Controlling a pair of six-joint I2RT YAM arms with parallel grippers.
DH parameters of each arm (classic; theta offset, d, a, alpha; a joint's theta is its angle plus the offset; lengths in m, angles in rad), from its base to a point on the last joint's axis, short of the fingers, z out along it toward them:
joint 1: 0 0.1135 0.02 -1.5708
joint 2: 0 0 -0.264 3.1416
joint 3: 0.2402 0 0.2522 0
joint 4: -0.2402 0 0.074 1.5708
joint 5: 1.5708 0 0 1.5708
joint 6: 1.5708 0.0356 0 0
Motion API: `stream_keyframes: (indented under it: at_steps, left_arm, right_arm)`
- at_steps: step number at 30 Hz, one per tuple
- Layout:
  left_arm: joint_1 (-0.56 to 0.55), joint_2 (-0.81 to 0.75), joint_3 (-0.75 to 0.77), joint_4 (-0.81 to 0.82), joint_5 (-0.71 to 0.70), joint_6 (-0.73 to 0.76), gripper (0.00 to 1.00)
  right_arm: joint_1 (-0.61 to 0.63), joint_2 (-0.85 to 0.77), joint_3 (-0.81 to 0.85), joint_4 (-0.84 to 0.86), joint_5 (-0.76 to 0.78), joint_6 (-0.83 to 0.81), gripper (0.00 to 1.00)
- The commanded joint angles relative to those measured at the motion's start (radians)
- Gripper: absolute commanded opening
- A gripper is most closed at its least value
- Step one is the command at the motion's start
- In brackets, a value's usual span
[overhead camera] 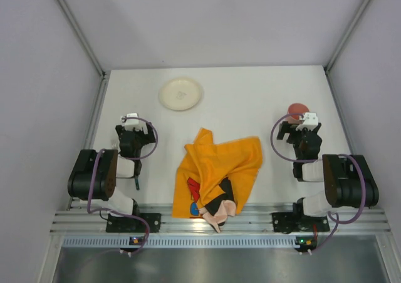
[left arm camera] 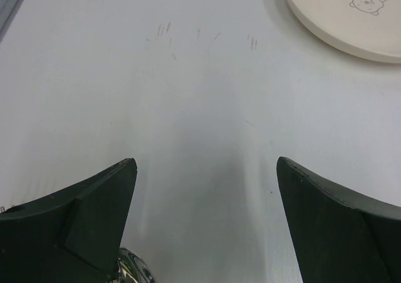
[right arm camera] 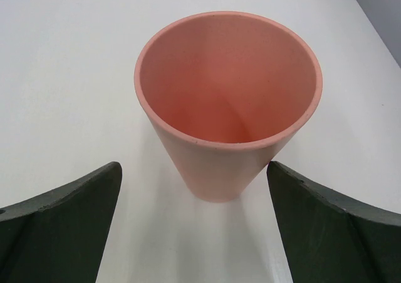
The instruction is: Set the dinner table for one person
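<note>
left gripper (left arm camera: 205,170): wide open, holding nothing, spoon and fork on the white top below it
plate (overhead camera: 180,93): cream with a little bear print, back left, up ahead of that gripper
dinner table (overhead camera: 250,101): white top under everything, from arm bases to back wall
mat (overhead camera: 219,167): orange cartoon cloth, crumpled, middle, near edge
cup (right arm camera: 229,120): pink, upright, right side
right gripper (right arm camera: 193,170): spread open, fingers just short of the cup, not touching it

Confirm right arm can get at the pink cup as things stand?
Probably yes. The right tool is open and the pink cup stands upright just ahead, centred on its gap; nothing on the dinner table lies between them.
</note>
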State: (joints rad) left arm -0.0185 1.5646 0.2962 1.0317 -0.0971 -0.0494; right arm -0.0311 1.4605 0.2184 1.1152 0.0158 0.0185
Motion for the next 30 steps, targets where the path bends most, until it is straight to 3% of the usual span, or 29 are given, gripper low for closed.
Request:
stream_keyframes:
  at_steps: [1, 8, 14, 17, 18, 19, 20, 23, 27, 29, 30]
  left_arm:
    - [0.0, 0.009, 0.02, 0.064, 0.011, -0.001, 0.98]
    - [0.0, 0.008, 0.02, 0.064, 0.011, -0.001, 0.98]
    - [0.0, -0.001, 0.012, 0.1, 0.029, 0.012, 0.98]
    - [-0.001, -0.145, 0.11, -0.283, -0.047, -0.033, 0.99]
    - [-0.001, -0.199, 0.238, -0.433, -0.079, -0.074, 0.99]
    - [-0.001, -0.212, 0.311, -0.734, -0.123, -0.151, 0.98]
    - [-0.001, -0.221, 0.427, -0.837, -0.112, -0.19, 0.99]
    - [-0.003, -0.334, 0.455, -0.883, 0.072, -0.231, 0.98]
    - [-0.008, -0.512, 0.521, -0.967, 0.091, -0.417, 0.99]
    - [-0.008, -0.514, 0.617, -1.133, 0.151, -0.466, 0.98]
    - [-0.008, -0.499, 0.632, -1.188, 0.067, -0.566, 0.98]
  right_arm:
    - [0.002, -0.012, 0.027, 0.06, -0.02, -0.002, 1.0]
    - [0.017, -0.012, 0.039, 0.04, -0.019, -0.009, 1.0]
    - [0.067, -0.014, 0.041, 0.041, 0.073, -0.046, 1.0]
    - [0.099, -0.093, 0.093, -0.108, 0.113, -0.075, 1.0]
    - [0.102, -0.164, 0.132, -0.203, 0.11, -0.08, 1.0]
    - [0.12, -0.196, 0.229, -0.408, 0.115, -0.1, 1.0]
    - [0.134, -0.219, 0.277, -0.493, 0.119, -0.104, 1.0]
    - [0.187, -0.307, 0.413, -0.695, 0.081, -0.086, 1.0]
    - [0.304, -0.417, 0.521, -0.785, 0.047, -0.025, 1.0]
    - [0.373, -0.453, 0.602, -0.885, 0.029, 0.153, 1.0]
    - [0.372, -0.459, 0.625, -1.005, 0.044, 0.272, 1.0]
